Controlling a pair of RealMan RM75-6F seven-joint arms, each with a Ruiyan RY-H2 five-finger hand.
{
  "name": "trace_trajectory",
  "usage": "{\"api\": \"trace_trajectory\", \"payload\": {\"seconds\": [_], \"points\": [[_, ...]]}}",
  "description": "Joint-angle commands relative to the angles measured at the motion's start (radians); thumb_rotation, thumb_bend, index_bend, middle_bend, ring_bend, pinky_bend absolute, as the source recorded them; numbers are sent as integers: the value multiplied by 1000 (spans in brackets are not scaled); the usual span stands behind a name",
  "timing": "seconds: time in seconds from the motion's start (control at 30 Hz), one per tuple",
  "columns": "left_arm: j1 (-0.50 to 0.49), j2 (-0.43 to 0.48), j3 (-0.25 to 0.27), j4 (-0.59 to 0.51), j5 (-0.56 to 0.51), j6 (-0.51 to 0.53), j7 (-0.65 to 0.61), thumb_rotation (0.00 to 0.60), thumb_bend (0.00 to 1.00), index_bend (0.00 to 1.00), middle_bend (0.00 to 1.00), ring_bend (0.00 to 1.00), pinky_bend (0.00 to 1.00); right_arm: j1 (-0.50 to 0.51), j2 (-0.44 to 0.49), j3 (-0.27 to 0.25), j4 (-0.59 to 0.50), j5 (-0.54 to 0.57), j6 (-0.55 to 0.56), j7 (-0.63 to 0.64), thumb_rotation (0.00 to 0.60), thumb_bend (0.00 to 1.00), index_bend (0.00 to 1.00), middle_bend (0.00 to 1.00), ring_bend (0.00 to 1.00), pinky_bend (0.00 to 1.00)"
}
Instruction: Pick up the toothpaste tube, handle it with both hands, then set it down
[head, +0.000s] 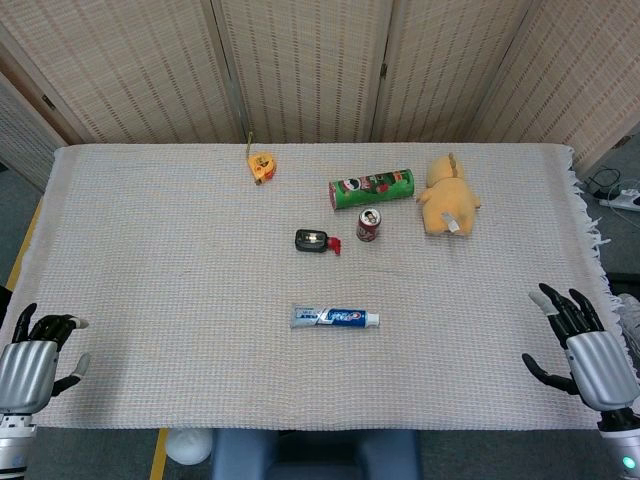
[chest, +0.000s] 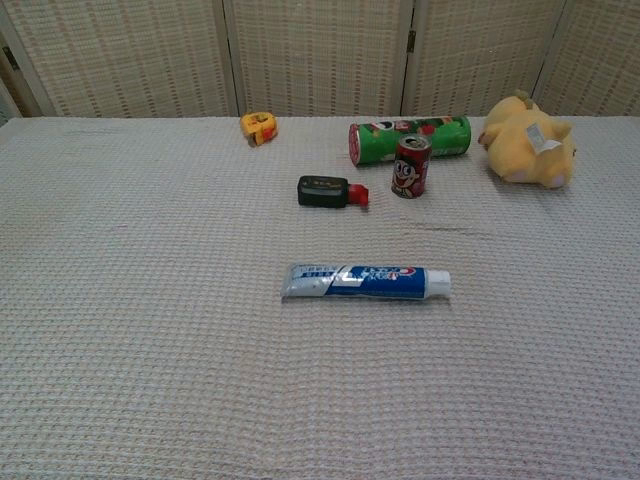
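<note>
Left hand (head: 30, 358): placed at the lower left corner of the head view, released, fingers spread, nothing held.

Toothpaste tube (head: 335, 318): laid flat on the bench (head: 150, 250), lower centre of the frame, long axis running left to right, white cap toward the right. It is set well apart from both hands, roughly midway between them; the right is judged slightly nearer, at the cap end.

Right hand (head: 585, 350): placed at the lower right corner, released, fingers spread, nothing held.

Neither hand is shown in the chest view; the tube's print and cap are shown there more plainly.
</note>
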Motion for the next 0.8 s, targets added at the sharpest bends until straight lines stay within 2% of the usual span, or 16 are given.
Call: {"api": "trace_trajectory", "payload": {"seconds": [0.03, 0.57, 0.8], "points": [[1, -1, -1, -1, -5, -1, 2, 600, 397, 350, 331, 256, 65, 2, -2, 1, 1, 0, -1, 0, 547, 361, 57, 62, 127, 0], [-10, 1, -5, -1, 5, -8, 4, 600, 397, 343, 331, 257, 65, -8, 4, -5, 1, 17, 12, 3, 549, 361, 61, 62, 126, 0], [-88, 10, -21, -2, 54, -87, -36, 600, 397, 324, 331, 257, 69, -13, 9, -3, 0, 31, 12, 3, 549, 361, 61, 62, 126, 0]]}}
